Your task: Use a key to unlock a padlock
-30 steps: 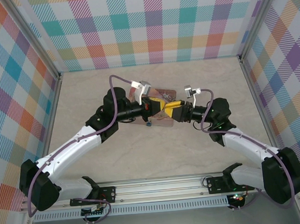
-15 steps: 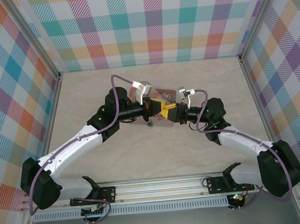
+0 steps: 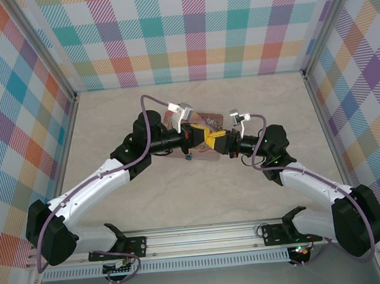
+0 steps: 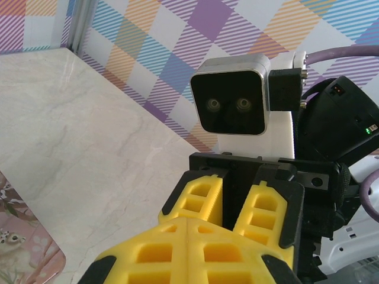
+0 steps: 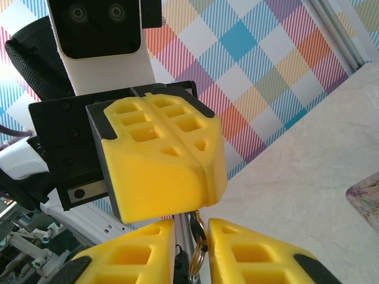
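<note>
Walls [image 3: 194, 30]: pastel plaid panels, back and both sides
Surface [image 3: 181, 202]: pale beige, marble-veined
Frame posts [image 3: 46, 48]: silvery metal, at corners
Rail [image 3: 204, 235]: slotted aluminium, near edge
Light: bright, even

The table [image 4: 89, 130] beside the pink tin [image 4: 21, 254] is a pale, marble-veined surface, smooth and matt. The tin has a printed finish with a slight sheen. Above the tin, the left gripper [image 5: 198, 186] and right gripper [image 5: 192, 232] have matt yellow moulded plastic fingers with hollow pockets, set in black plastic mounts [image 5: 65, 148]. Between the right fingers hangs what seems to be the key [image 5: 195, 222], dull dark metal, on a shinier brassy ring [image 5: 198, 254]. The walls [image 3: 194, 30] look like checked cloth.
</note>
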Motion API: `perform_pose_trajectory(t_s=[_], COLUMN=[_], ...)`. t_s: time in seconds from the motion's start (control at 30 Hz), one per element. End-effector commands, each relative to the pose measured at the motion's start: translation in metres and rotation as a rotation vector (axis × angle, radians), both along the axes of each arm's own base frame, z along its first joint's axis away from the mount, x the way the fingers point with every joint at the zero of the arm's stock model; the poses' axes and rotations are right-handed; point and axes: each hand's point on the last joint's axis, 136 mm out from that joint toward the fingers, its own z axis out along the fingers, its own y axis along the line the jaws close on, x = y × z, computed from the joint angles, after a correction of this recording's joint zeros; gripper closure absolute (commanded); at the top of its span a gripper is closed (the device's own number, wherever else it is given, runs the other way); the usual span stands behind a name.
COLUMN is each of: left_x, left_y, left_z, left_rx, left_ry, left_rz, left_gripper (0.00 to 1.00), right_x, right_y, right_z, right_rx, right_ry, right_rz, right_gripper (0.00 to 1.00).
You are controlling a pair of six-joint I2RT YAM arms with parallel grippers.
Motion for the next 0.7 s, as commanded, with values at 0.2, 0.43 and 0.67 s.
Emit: perform_pose_trajectory(t_s=[0.2, 0.43, 0.67], left_x=[0.003, 0.007, 0.023], left_y=[0.001, 0.006, 0.035], left_z=[0.013, 0.015, 0.001], left_rx=[-0.014, -0.008, 0.032], left_ry=[-0.025, -0.037, 0.005], left_rz=[0.025, 0.064, 0.2], left_gripper=[1.0, 0.9, 0.44], right_x=[-0.01, -0.008, 0.006], right_y=[-0.001, -0.002, -0.007], right_z=[0.008, 0.0, -0.038], right_rx=[0.009, -0.031, -0.174], right_ry=[-0.058, -0.038, 0.064], right_rz=[0.022, -0.001, -0.093], right_gripper=[0.92, 0.99, 0.98])
